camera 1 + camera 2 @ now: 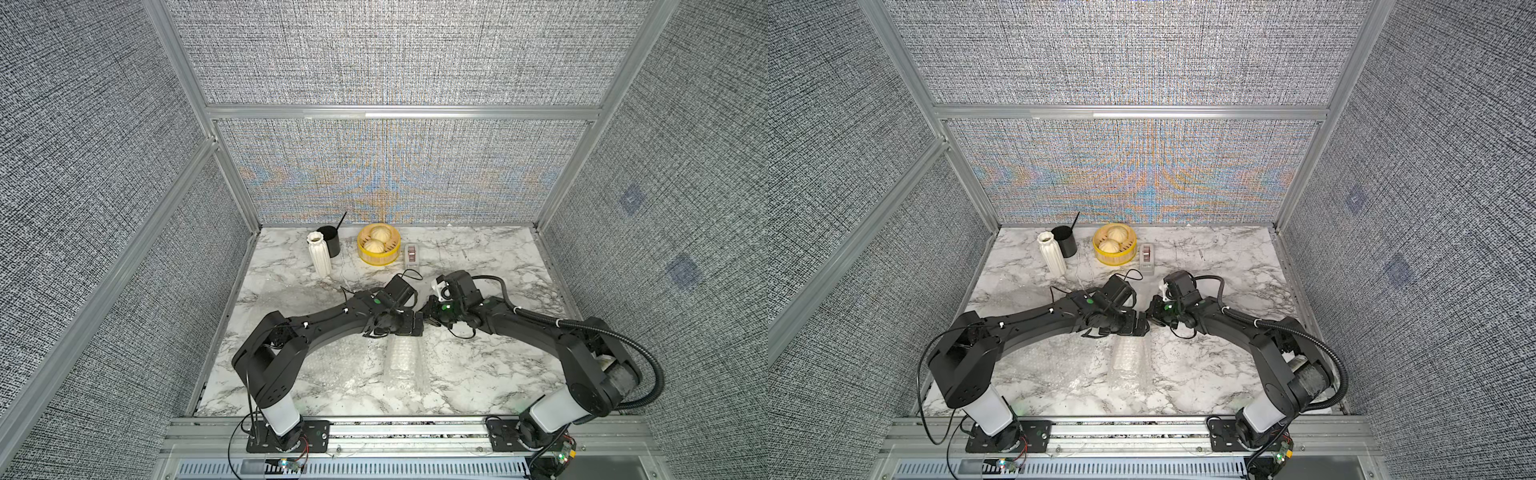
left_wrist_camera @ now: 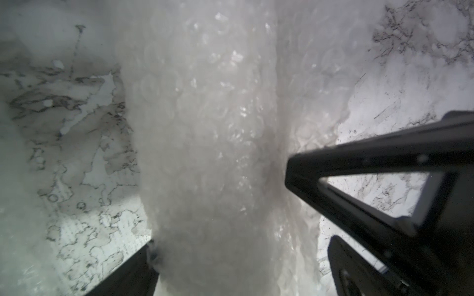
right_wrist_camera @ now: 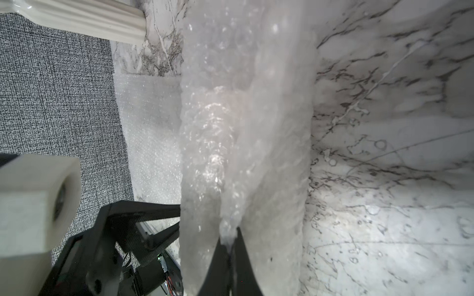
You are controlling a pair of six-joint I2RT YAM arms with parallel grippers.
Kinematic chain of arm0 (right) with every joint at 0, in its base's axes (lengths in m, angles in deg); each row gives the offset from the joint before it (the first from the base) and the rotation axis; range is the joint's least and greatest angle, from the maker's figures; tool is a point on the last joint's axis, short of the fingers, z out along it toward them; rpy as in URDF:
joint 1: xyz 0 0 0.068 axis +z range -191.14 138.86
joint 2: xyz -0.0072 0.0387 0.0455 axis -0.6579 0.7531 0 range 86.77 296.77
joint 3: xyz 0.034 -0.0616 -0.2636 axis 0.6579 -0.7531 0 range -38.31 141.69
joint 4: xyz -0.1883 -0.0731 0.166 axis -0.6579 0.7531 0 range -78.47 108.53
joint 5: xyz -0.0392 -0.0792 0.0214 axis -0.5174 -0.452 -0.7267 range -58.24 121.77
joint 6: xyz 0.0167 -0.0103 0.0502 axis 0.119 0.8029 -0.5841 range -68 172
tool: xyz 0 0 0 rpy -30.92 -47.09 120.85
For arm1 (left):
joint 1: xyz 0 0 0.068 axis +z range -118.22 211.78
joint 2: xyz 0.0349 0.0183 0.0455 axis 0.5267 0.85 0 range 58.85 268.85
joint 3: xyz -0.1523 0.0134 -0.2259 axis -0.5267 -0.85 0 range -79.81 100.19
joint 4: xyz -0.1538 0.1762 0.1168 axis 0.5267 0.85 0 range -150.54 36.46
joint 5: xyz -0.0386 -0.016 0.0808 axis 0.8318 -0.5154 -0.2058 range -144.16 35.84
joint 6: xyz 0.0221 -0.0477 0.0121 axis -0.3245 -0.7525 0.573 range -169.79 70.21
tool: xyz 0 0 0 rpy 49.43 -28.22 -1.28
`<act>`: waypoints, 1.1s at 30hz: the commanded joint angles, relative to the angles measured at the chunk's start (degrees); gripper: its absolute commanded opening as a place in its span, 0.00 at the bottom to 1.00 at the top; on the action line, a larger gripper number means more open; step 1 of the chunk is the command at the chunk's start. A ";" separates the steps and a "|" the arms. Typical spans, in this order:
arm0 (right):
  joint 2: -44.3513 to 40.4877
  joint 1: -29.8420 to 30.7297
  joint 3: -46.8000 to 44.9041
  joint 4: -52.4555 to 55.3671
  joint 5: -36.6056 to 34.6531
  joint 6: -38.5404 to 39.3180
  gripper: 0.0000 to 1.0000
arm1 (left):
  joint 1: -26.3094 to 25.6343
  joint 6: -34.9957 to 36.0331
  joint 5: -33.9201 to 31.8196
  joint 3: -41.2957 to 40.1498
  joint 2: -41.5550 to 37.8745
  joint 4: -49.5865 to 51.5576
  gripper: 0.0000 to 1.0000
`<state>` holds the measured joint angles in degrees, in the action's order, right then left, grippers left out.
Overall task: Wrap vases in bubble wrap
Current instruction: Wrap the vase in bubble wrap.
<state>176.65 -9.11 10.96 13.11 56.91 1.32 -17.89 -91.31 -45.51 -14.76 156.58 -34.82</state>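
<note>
Two buns [image 1: 376, 239] in steamer [image 1: 376, 261], left end effector [image 2: 219, 210] apart around bubble wrap [image 2: 205, 102], right end effector [image 3: 230, 238] pinching it.

The bubble wrap [image 3: 230, 128] reads as clear, glossy plastic, its small bubbles glinting, on a smooth marble-veined tabletop [image 1: 478, 374] with a soft sheen. At the back, the vase [image 1: 320, 259] is glazed white ribbed ceramic and the mug [image 1: 330, 243] matt black. The walls [image 1: 374, 54] are coarse woven cloth, the frame [image 1: 395, 111] brushed metal.
</note>
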 commanded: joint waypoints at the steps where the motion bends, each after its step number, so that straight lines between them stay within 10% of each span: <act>1: -0.03 0.68 0.56 -3.64 1.13 -1.53 0.00 | -0.16 -1.10 -0.62 0.09 1.14 -1.01 0.95; 8: -0.42 0.64 1.18 -1.63 -0.80 -0.41 0.00 | 0.24 -0.26 0.18 -1.05 1.62 -0.96 0.78; 18: -9.09 0.51 -0.15 14.23 -5.39 10.06 0.35 | 2.40 1.25 4.12 -5.71 -0.44 -4.17 0.64; 33: -14.12 13.69 -12.64 1.56 1.88 4.38 0.20 | 3.09 3.27 6.21 -5.69 0.61 -4.10 0.64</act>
<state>161.46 3.72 -1.47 23.14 55.93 9.06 -14.67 -88.77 -40.62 -20.04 156.36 -41.08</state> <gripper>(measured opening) 0.204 0.737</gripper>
